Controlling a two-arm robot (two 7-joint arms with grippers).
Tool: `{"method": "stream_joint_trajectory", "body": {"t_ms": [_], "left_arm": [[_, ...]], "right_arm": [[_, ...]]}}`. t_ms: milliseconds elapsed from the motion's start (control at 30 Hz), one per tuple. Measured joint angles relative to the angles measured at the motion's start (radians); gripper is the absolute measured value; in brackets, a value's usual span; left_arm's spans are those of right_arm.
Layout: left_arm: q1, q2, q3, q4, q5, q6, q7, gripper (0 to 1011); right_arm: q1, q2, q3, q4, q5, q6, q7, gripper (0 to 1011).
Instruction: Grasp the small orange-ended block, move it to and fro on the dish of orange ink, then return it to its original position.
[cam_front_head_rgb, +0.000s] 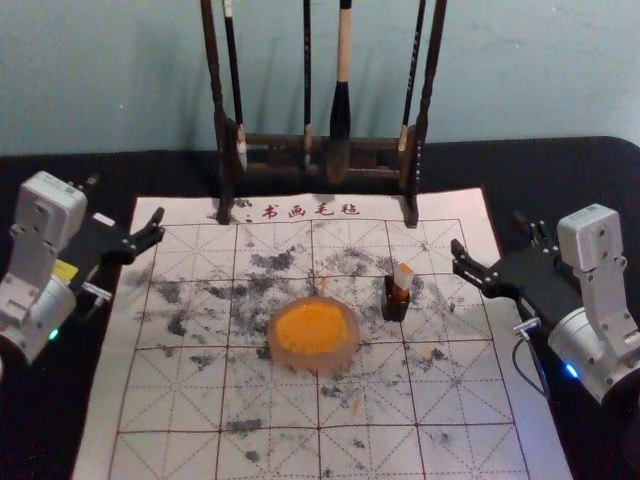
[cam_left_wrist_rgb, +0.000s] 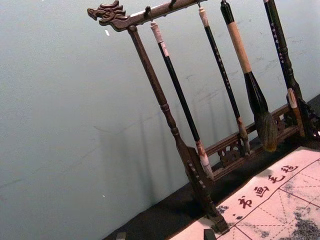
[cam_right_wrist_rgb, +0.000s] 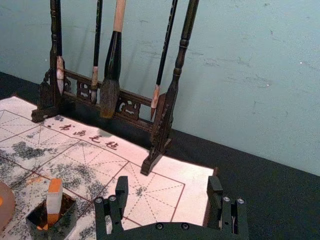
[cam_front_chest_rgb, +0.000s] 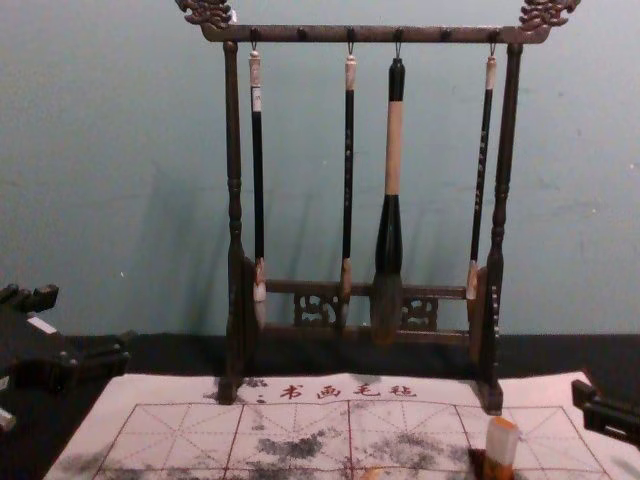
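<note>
Ink (cam_front_head_rgb: 312, 328) — orange; block (cam_right_wrist_rgb: 54, 201) — white, orange ends; mat (cam_front_head_rgb: 170, 410) — pale, red grid, grey blotches

My black-covered table (cam_front_head_rgb: 40, 430), a pale calligraphy felt (cam_front_head_rgb: 170, 455) spread across it before me, red-gridded, smudged with dark ink, a carved brush stand (cam_front_chest_rgb: 234, 200) at the felt's far edge

Head view looks down, chest view forward, sharing the rack (cam_front_chest_rgb: 325, 34).
</note>
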Motion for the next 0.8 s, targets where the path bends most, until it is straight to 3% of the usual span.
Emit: {"method": "stream_joint_trajectory", "body": {"t_ms": [800], "left_arm": [[0.000,0.000,0.000,0.000,0.000,0.000,0.000,1001]], "right_arm": [[-0.002,0.003,0.000,-0.004,0.003,-0.002,0.000,1000]]}}
